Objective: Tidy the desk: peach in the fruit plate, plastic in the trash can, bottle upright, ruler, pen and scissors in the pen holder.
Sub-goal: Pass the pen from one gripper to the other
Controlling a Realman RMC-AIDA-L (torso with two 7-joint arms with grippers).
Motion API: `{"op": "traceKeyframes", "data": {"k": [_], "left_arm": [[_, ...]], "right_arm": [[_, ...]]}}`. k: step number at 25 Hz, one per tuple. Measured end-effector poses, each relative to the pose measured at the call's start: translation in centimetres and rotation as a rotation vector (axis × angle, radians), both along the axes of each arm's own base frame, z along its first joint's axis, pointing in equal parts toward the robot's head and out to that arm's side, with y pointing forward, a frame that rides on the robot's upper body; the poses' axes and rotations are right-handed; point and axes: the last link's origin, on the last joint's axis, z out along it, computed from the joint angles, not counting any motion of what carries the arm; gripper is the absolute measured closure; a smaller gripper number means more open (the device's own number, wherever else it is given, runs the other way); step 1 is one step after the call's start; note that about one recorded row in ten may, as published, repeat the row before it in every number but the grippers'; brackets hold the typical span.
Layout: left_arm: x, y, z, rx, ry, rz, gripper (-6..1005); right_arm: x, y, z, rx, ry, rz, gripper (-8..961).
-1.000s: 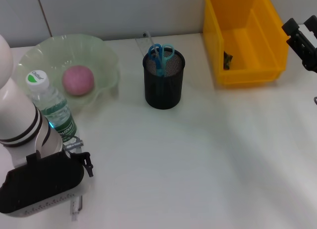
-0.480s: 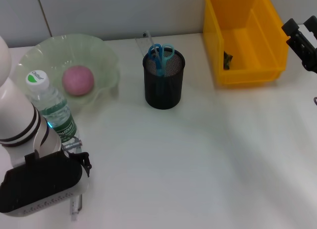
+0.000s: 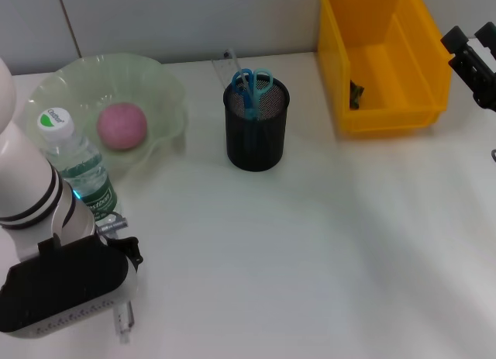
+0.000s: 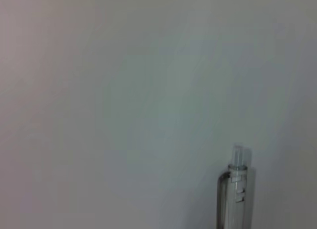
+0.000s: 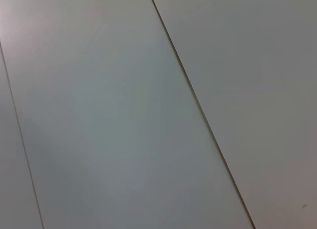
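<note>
At the near left corner of the surface I have the left gripper low over a clear pen; I cannot tell how its fingers stand. The bottle is upright beside the fruit plate, which holds the peach. Scissors sit in the pen holder. The right gripper hangs by the yellow bin.

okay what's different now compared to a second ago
I cannot tell whether the left gripper's fingers have moved over the pen. The bottle looks shifted slightly left. Peach, pen holder, yellow bin and right gripper stayed put.
</note>
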Motion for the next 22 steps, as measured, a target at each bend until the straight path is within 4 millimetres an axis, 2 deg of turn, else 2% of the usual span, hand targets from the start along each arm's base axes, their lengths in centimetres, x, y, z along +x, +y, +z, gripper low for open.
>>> {"op": "traceKeyframes", "data": {"k": [10,14,22], "left_arm": [[0.6,-0.1,0.6,0.028,-0.039,0.068,850],[2.8,-0.9,2.7,-0.015,-0.133,0.243,850],[5.5,-0.9,3.7,-0.009,-0.308,0.467,850]], "right_arm": [[0.1,0.0,-0.3,-0.024,-0.013,0.002,127],[0.1,-0.1,-0.2,-0.032,-0.018,0.004,127],[0.4,-0.1,-0.5,-0.061,-0.040,0.005,127]]}}
